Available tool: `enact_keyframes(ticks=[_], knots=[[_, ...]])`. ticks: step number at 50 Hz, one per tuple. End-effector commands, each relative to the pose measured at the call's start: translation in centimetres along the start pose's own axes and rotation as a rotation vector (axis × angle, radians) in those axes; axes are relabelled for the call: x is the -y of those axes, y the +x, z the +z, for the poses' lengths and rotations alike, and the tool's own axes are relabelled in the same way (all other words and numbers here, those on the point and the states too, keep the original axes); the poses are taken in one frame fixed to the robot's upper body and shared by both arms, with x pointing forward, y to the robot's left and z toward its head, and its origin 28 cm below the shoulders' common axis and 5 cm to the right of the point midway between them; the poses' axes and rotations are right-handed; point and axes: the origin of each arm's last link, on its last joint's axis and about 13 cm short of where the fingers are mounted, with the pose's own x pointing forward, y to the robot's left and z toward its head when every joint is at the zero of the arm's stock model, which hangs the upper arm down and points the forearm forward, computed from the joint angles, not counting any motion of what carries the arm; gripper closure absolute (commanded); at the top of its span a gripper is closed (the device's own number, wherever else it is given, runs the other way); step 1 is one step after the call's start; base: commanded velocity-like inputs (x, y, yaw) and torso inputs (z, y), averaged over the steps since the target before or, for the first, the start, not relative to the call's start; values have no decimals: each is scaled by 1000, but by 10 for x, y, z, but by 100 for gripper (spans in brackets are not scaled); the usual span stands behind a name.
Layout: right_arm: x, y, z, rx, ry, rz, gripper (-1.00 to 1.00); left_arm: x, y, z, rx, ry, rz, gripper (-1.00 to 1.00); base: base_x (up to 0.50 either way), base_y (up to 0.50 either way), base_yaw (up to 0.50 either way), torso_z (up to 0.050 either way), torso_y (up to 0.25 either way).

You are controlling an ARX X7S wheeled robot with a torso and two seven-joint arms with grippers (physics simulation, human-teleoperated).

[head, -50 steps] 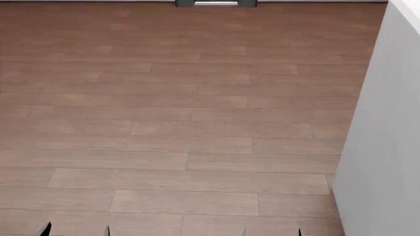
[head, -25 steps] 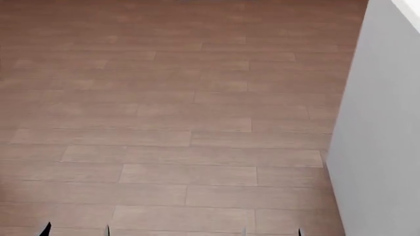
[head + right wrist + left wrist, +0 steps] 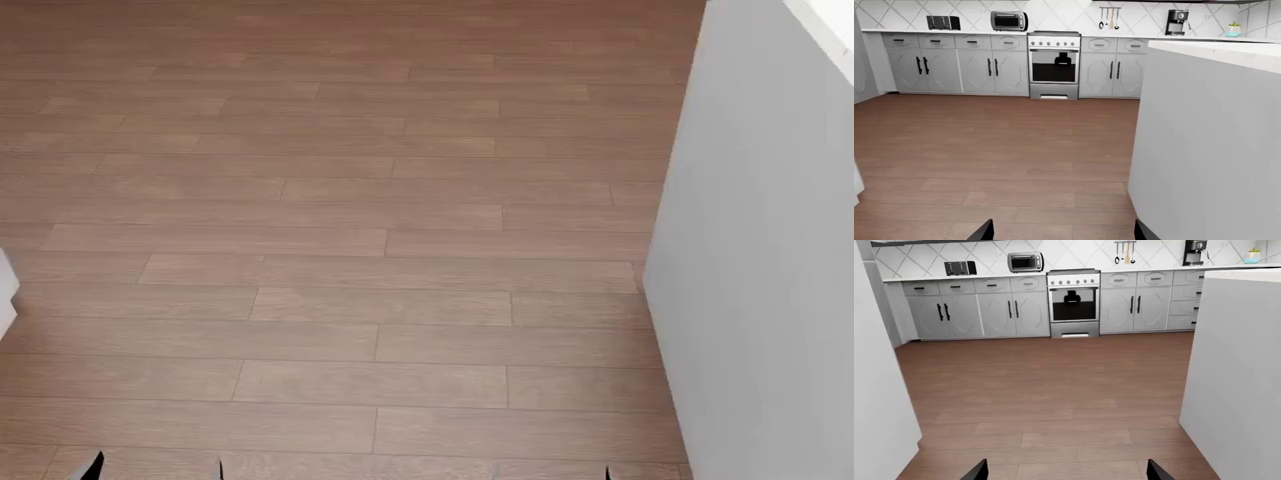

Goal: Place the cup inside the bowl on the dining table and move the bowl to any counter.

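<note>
Cup and bowl are out of sight in all my views. Both pincers, left (image 3: 1064,472) and right (image 3: 1062,231), hang spread open (only tips show) above wooden floor (image 3: 334,250), beside a white wall (image 3: 761,280).

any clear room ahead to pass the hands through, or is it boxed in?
Open wood floor runs ahead to the oven and grey cabinets. A white wall borders it on one side, a white panel on the other. No cup, bowl or tabletop in view.

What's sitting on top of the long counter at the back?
On the counter sit a toaster, a toaster oven, a coffee machine and a small potted plant. The nearer white block hides its far right end.
</note>
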Motion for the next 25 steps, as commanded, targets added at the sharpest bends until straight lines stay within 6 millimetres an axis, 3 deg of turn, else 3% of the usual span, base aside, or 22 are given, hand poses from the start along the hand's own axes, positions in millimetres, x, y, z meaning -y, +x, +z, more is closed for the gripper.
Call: enact_keyframes(ticks=[1,10,25], knots=[[1,0,0,-6,3,0,-100,1,0,0,0,0,-3,-100,-461,-426,0,0,0],[1,-1,0,3,2,2,-100,1,0,0,1,1,-4,-100,-332,-491,0,0,0],[1,0,1,7,-9,2,-100,0,-1,0,4,5,-5,-100,-95,-500,0,0,0]])
